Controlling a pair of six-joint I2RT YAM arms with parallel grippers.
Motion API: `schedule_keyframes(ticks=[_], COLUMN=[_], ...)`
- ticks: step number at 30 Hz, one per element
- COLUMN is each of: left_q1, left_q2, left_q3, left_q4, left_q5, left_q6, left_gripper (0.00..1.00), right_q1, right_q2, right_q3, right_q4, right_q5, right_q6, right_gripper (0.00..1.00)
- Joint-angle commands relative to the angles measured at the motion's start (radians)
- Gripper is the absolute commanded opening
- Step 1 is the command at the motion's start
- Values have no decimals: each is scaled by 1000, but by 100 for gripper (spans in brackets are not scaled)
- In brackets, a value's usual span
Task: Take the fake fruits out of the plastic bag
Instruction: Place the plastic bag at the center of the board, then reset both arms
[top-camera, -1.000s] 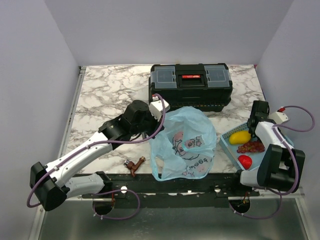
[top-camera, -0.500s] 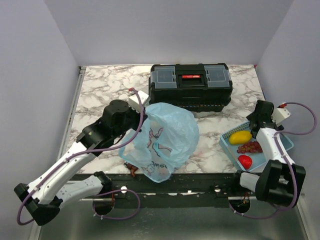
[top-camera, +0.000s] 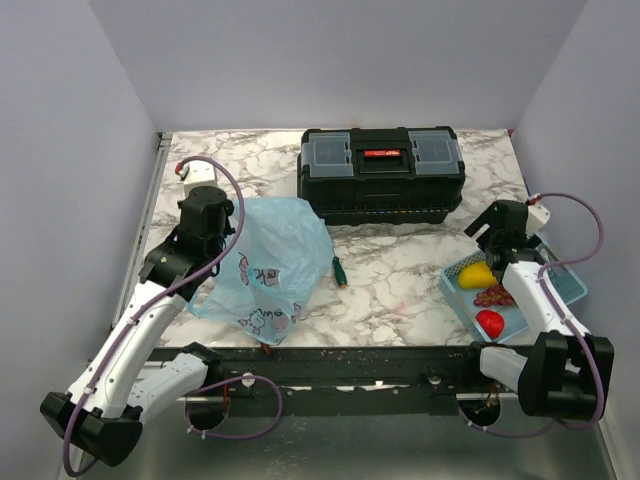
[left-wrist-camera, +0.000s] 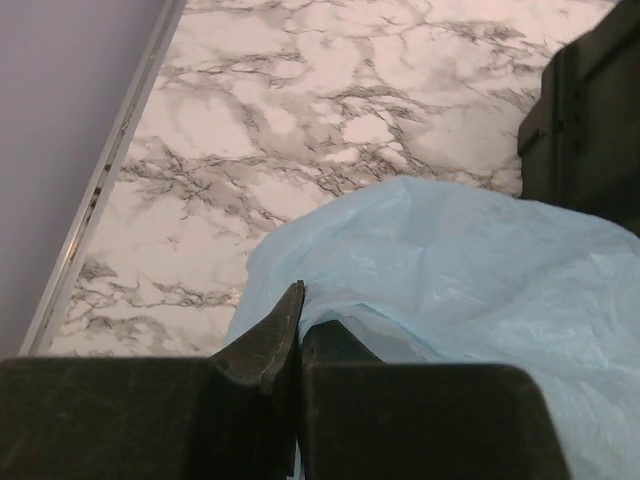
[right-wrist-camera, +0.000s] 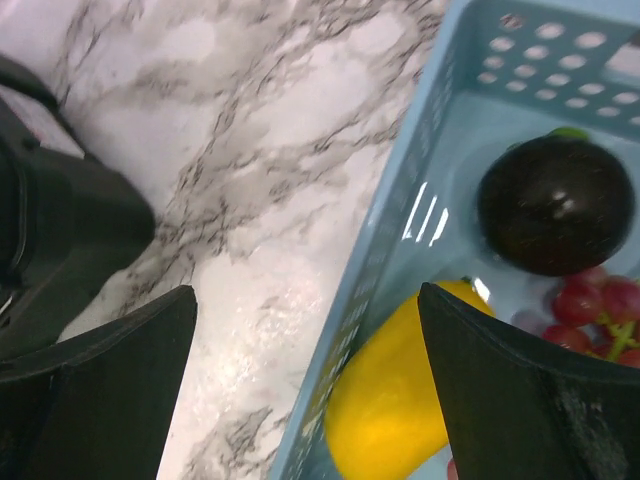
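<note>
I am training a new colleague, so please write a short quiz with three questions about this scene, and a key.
1. True or false: the left fingers are shut on the bag.
2. Fill in: the right fingers are ____ and hold nothing.
3. Where does the yellow fruit lie?
A) in the basket
B) in the bag
C) between the right fingers
Key: 1 true; 2 open; 3 A.

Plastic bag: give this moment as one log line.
left hand: shut on plastic bag | right hand: open over basket rim | basket: yellow fruit, grapes, dark fruit
</note>
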Motion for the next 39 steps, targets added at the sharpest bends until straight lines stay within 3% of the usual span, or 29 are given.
schedule_keyframes(ticks=[1, 6, 9, 14, 16, 21, 25, 30, 39], left_q1=[65, 118, 131, 135, 135, 135, 135, 133, 132], left_q2=[-1, 3, 30, 55, 35, -79, -206, -332, -327], left_q3=[-24, -72, -62, -8, 14, 60, 80, 117, 308], left_q4=[5, 22, -71, -165, -172, -146, -57, 91, 99], left_q5=[-126, -159, -232, -248, -224, -152, 13, 336, 606], left_q6=[-198, -307, -449, -484, -455, -376, -247, -54, -25], left_gripper=[0, 0, 10, 66, 79, 96, 99, 99, 99], right_q1=[80, 193, 284, 440, 472, 484, 484, 484, 484], right_q2=[4, -51, -64, -98, -101, -138, -170, -210, -354], right_q3=[56, 82, 101, 134, 166, 264, 392, 566, 786], right_q4=[-70, -127, -157, -187, -221, -327, -432, -527, -602], right_q5=[-54, -184, -250, -250, -248, -253, -227, -157, 43], right_q6=[-7, 34, 73, 115, 118, 70, -10, -88, -113], right_gripper=[94, 95, 96, 97, 98, 100, 100, 100, 100])
